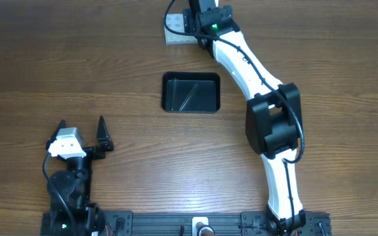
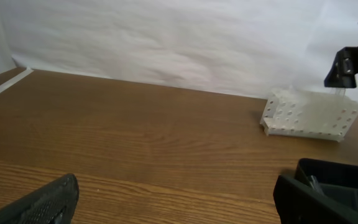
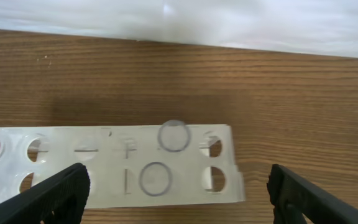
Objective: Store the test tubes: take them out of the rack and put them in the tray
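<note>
Item 1, left gripper (image 1: 83, 133): parked well left of the tray (image 1: 165, 93) and nearer the arm bases. The fingers are held apart with nothing between them. It is judged to be kept back so that the path between rack and tray is left free.

Item 2, tray: black and open-topped. Clear test tubes (image 1: 190, 97) are seen lying flat inside; the count cannot be settled, perhaps one or two.

Item 3, rack (image 1: 174, 31): white, set just beyond the tray's far side, so that each transfer is kept short. Two round rims (image 3: 174, 135), taken to be tubes not yet removed, are seen in its holes.

Item 4, right gripper (image 3: 179, 190): held above the rack beyond the tray, fingers spread wide to either side of those rims, presumably so that one can be closed upon.
</note>
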Available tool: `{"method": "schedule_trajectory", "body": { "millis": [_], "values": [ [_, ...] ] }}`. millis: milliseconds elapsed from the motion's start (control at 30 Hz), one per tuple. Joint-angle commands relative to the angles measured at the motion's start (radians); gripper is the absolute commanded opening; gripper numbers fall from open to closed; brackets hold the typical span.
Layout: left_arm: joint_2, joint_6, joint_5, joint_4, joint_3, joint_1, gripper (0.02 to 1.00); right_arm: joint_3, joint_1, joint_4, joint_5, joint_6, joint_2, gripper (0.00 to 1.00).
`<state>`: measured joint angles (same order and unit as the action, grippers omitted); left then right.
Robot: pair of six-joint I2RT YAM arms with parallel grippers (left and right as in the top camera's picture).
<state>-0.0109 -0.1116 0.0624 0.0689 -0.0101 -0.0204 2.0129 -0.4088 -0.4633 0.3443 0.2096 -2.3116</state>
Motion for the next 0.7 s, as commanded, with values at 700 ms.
{"method": "schedule_trajectory", "body": {
  "millis": [700],
  "values": [
    [0.008, 0.019, -0.005, 0.000, 0.004, -0.006, 0.996, 0.031, -0.006, 0.038, 0.090, 0.010, -0.048, 0.741]
  ]
}}
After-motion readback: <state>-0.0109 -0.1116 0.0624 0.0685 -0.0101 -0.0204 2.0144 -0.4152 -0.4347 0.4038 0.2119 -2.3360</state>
